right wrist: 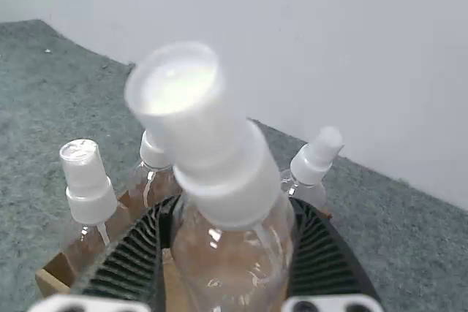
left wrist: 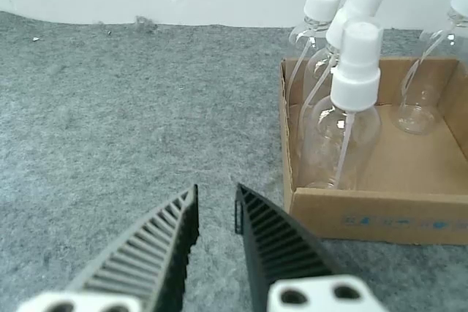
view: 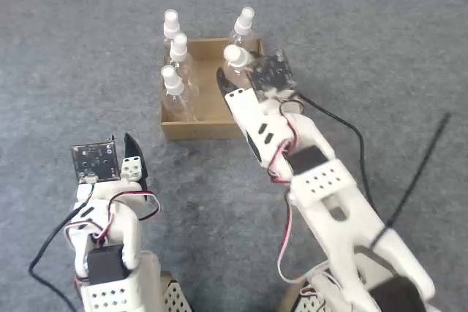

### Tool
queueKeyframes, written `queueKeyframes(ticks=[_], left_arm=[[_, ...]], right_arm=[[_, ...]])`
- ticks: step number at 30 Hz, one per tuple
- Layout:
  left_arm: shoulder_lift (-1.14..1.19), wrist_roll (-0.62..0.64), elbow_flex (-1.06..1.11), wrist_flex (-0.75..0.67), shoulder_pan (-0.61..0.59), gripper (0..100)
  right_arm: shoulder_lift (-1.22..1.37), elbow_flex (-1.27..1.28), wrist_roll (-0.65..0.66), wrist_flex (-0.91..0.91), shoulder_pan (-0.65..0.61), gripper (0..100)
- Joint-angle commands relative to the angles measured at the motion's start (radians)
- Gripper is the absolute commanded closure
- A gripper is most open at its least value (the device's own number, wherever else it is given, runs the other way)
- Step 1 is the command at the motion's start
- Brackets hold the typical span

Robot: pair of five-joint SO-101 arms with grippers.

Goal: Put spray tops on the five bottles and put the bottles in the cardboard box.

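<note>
**At the cardboard box [view: 197, 128]: right hand [right wrist: 230, 272] is clamping the fifth bottle [view: 235, 60]**

Over the right part of the cardboard box, we are seeing the right hand gripping the fifth bottle by its clear body, one ribbed finger pressing on each side. The bottle is wearing its white spray top [right wrist: 194, 122] and is leaning a little in the right wrist view. We cannot tell whether its base is touching the box floor or hanging just above it.

Inside the box, four bottles [left wrist: 344, 115] are standing upright, each one carrying a white spray top. Three are lining up along the left wall of the box, close together. The fourth [view: 245, 25] is standing in the far right corner, just beyond the bottle in the right hand.

Nearer the arm bases, we are noting the left hand [left wrist: 217, 196] hovering low over the grey table [view: 88, 63], in front of the box and to its left, well apart from it. Its two fingers are sitting slightly apart with nothing between them.

The box is resting on the table with its open side up, near the far edge where a pale wall [right wrist: 351, 49] is rising behind it.
</note>
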Motion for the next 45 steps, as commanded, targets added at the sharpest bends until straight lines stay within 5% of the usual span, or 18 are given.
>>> queueKeyframes(ticks=[1, 24, 45], left_arm=[[-0.017, -0.015, -0.007, -0.031, -0.003, 92], [-0.017, -0.015, -0.007, -0.031, -0.003, 92], [-0.017, -0.015, -0.007, -0.031, -0.003, 92]], right_arm=[[0.045, -0.106, 0.005, -0.031, 0.015, 96.1], [0.512, -0.362, -0.089, -0.031, 0.038, 96.1], [0.631, -0.374, -0.091, -0.093, 0.048, 95.6]])
